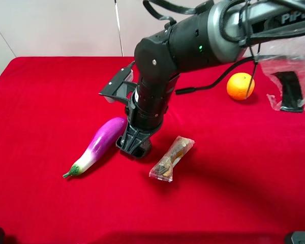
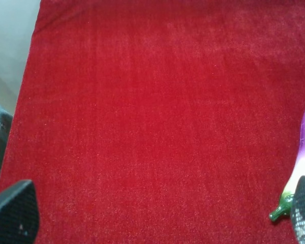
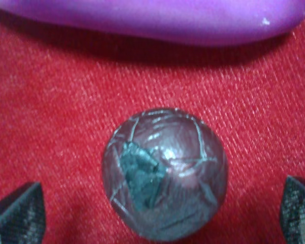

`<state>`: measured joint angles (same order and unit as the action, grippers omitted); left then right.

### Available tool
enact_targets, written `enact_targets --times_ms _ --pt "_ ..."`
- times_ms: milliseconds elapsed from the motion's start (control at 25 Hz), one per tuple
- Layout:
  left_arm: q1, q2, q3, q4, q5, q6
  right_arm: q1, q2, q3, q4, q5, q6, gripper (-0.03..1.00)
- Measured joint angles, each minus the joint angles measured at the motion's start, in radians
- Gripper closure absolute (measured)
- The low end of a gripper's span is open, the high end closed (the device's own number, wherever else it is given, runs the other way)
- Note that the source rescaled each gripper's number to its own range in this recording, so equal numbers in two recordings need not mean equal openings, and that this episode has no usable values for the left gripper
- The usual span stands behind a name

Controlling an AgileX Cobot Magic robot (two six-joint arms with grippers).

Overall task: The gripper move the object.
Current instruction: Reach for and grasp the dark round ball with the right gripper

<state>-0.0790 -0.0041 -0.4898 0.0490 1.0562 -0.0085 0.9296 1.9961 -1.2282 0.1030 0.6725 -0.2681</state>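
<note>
So the right end effector (image 3: 157, 213) is wide open, fingers (image 3: 15, 218) either side of the wrinkly dark ball (image 3: 165, 173) on the red surface (image 3: 51, 127), just beside the eggplant (image 3: 142, 20). Looks roughly centred, though the close-up's blurry.

eggplant (image 3: 157, 20) close beside ball (image 3: 165, 173), snack packet (image 1: 172, 157) near opposite side, open red cloth (image 1: 40, 101) beyond eggplant
</note>
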Motion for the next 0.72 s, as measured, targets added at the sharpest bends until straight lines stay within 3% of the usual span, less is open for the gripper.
enact_targets --times_ms 720 --pt "0.000 0.000 0.000 0.000 0.000 0.000 0.000 0.111 -0.002 0.001 -0.074 0.001 -0.03"
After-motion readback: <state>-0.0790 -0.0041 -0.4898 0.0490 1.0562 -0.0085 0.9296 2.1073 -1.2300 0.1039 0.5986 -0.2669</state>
